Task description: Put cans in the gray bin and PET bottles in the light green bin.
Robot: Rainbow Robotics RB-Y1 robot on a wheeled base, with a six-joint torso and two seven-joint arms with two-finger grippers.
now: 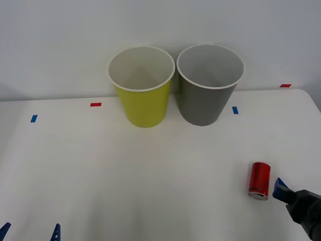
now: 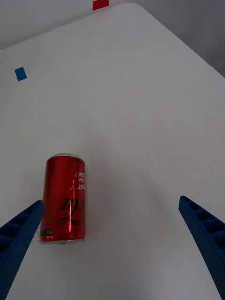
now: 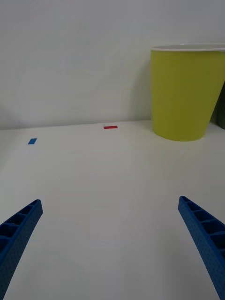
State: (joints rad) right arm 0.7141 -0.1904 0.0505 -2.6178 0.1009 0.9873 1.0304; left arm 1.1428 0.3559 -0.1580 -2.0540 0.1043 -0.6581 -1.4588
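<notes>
Can [image 1: 259,181], small, red and silver-ended, is seen lying on its side near the bench's [image 1: 150,175] right edge, toward the front right corner, well apart from both bins. The right hand [image 1: 288,196] is held just beside it with fingers spread wide and nothing grasped; in the right wrist view one finger is close against the can [image 2: 64,199], the other well off. The can is judged light, rigid and smooth, prone to rolling and easily dented, so a hold across the middle of its round body is suggested. The gray bin [image 1: 205,95] and the light green bin [image 1: 144,98] are stood side by side at the back edge. The left hand [image 1: 30,232] is parked, released, at the front left corner. The bench is white and matte, dotted with red and blue tape marks, against a plain pale wall.
</notes>
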